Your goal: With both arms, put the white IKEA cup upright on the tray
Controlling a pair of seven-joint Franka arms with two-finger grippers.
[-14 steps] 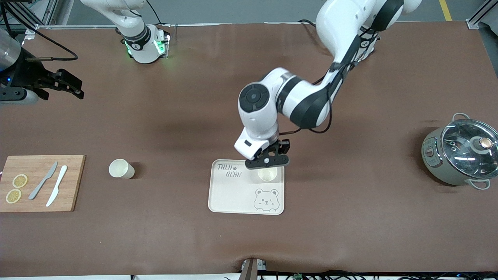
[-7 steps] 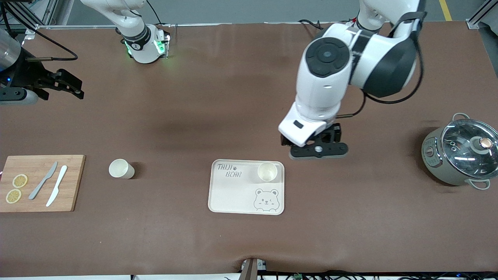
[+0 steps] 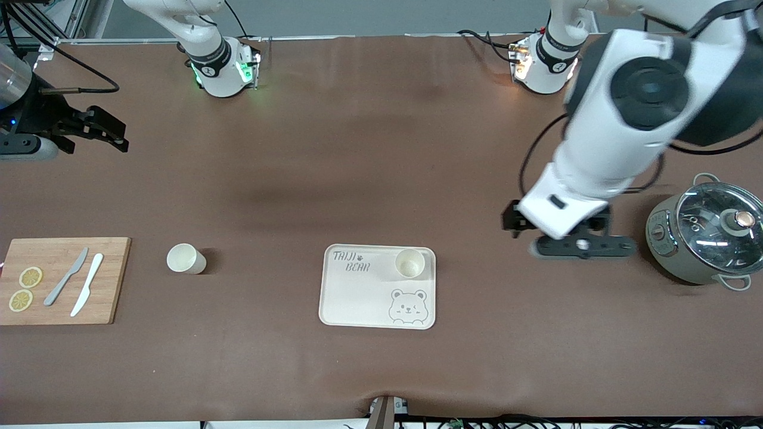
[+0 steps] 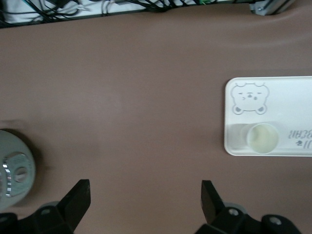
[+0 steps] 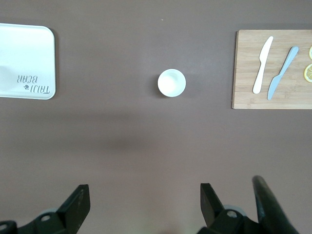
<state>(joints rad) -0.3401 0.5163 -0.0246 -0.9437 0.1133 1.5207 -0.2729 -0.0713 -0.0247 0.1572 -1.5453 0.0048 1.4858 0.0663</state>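
Tray (image 3: 357, 298): cream, flat on the brown table (image 3: 381, 369), bear drawing at the corner nearest the front camera, toward the left arm's end
Cup on tray (image 3: 409, 263): upright, mouth up, in the tray corner just above the bear, touching no gripper; also seen in the left wrist view (image 4: 263, 138)
Second cup (image 3: 185, 258): upright on the bare table between tray and board, well apart from both
Left gripper (image 3: 577, 246): up in the air over bare table between tray and pot, fingers (image 4: 78, 197) spread wide, holding nothing
Right gripper (image 3: 113, 134): waits at the right arm's end of the table, over bare cloth, fingers (image 5: 78, 200) wide apart, empty
Board (image 3: 59, 280): wooden, at the right arm's end, carrying a grey knife (image 3: 67, 276), a white knife (image 3: 87, 284) and two lemon slices (image 3: 25, 288)
Pot (image 3: 703, 235): grey, glass lid on, at the left arm's end
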